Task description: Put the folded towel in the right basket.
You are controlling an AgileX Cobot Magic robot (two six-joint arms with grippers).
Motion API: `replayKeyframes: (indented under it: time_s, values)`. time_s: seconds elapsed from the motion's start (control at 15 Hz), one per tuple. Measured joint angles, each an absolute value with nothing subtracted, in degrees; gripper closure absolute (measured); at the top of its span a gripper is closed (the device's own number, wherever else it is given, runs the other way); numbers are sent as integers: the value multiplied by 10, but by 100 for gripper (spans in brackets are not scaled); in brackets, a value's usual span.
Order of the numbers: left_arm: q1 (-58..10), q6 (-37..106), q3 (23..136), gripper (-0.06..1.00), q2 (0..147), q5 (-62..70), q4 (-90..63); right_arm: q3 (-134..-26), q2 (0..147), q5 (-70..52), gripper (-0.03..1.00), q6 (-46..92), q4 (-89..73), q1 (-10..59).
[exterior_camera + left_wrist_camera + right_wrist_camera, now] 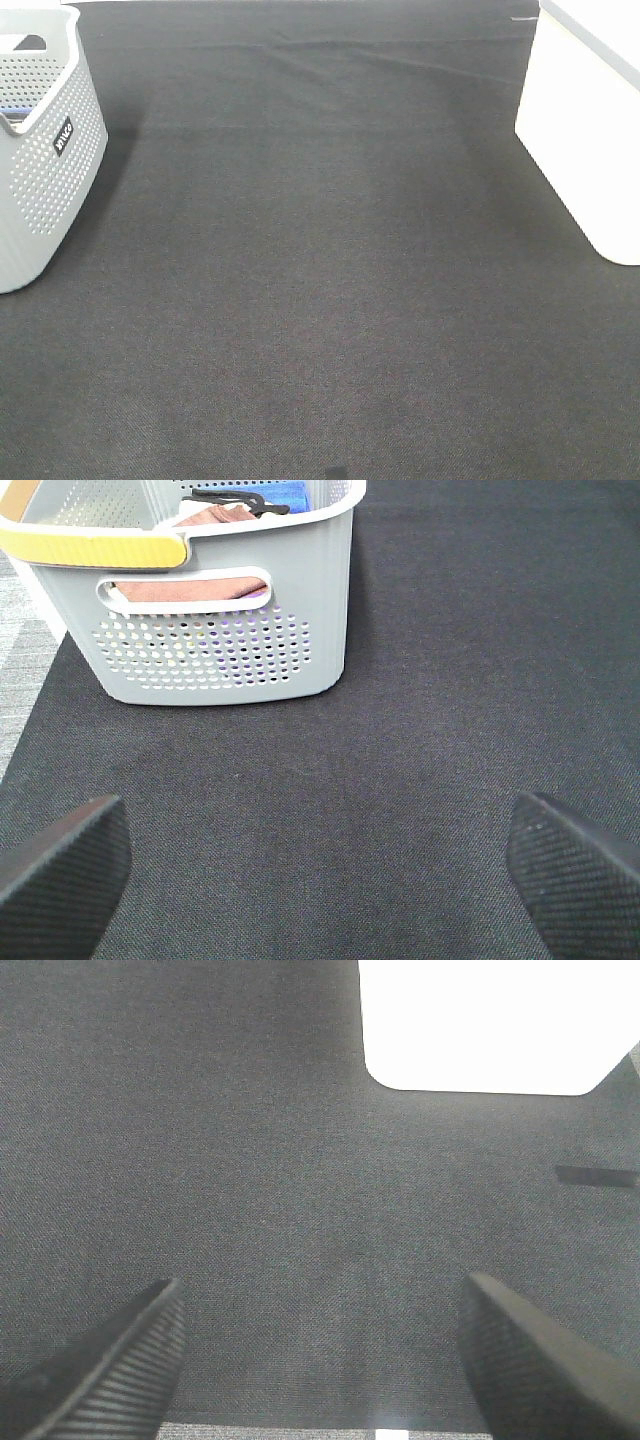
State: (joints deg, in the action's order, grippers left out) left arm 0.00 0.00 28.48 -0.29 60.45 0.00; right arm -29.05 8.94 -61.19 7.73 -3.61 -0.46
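A grey perforated basket [45,160] stands at the left edge of the black mat; in the left wrist view [220,610] it holds folded towels, a reddish-brown one [190,588] and a blue one [285,494]. A white basket [585,130] stands at the right edge, overexposed; it also shows in the right wrist view [490,1025]. My left gripper [320,880] is open and empty above the mat, short of the grey basket. My right gripper [320,1360] is open and empty above the mat, short of the white basket. Neither gripper shows in the exterior high view.
The black mat [320,280] covers the table between the two baskets. A yellow band [90,545] sits on the rim of the grey basket. A strip of black tape [595,1175] lies near the white basket. Light floor [20,650] borders the mat.
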Motion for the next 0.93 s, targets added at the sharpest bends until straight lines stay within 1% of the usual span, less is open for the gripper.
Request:
replayKeyframes:
  time_s: [0.6, 0.93]
  values:
    - [0, 0, 285, -3, -3, 604, 0, -290, 89, -612, 25, 77, -36, -5]
    - [0, 0, 285, -3, -3, 604, 0, -290, 0, -610, 25, 77, -36, -5]
